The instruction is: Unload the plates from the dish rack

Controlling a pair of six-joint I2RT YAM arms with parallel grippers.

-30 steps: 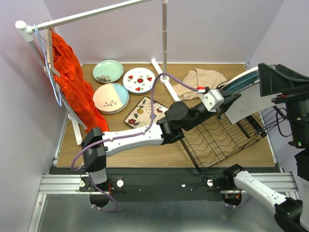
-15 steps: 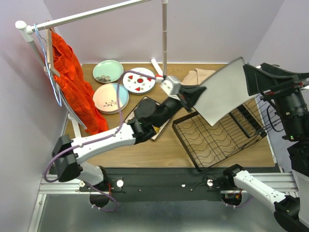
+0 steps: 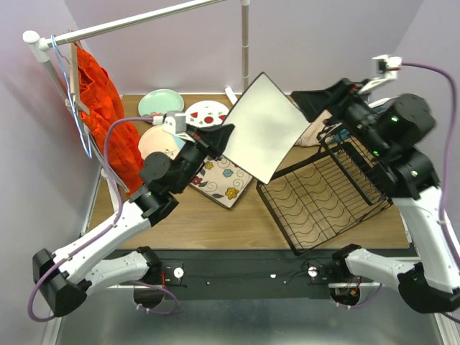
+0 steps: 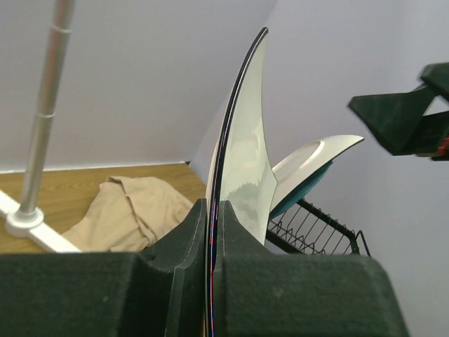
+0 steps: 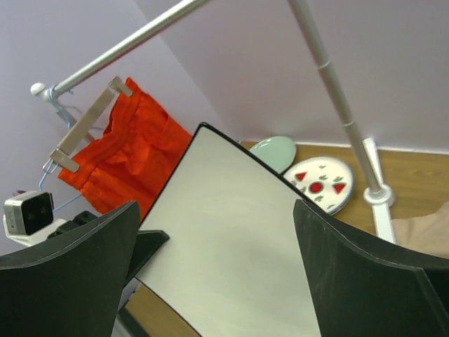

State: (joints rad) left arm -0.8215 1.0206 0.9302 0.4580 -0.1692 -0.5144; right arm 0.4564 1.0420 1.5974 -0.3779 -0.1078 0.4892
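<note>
White on its upturned underside and dark at the rim, a square plate (image 3: 264,128) is being held aloft in the top view by the left claw (image 3: 221,136), whose jaws are being pressed shut on its near corner. The plate is hanging between the dish rack (image 3: 323,194) and the plates already lying on the table (image 3: 215,224): a floral plate (image 3: 219,180), a pink-and-blue plate (image 3: 153,141), a red-spotted plate (image 3: 206,116) and a pale green plate (image 3: 159,105). The step in hand is being read as the carrying of this plate from rack to table. The next move is being judged to call for the right claw to close on the plate before the left claw's grip is let go. The right claw (image 3: 316,100) is being held high over the rack's far side, spread wide, with nothing in it.

From the left wrist, the square plate is being seen edge-on, pinched between the two fingers (image 4: 245,242). Behind it a teal plate (image 4: 316,165) is standing in the rack, so the unloading is being judged unfinished. A beige cloth (image 4: 133,210) is lying on the table.

From the right wrist, the square plate is being framed by that claw's widely parted fingers without being touched. A red garment (image 5: 116,161) is hanging from a rail (image 5: 126,45) behind.
</note>
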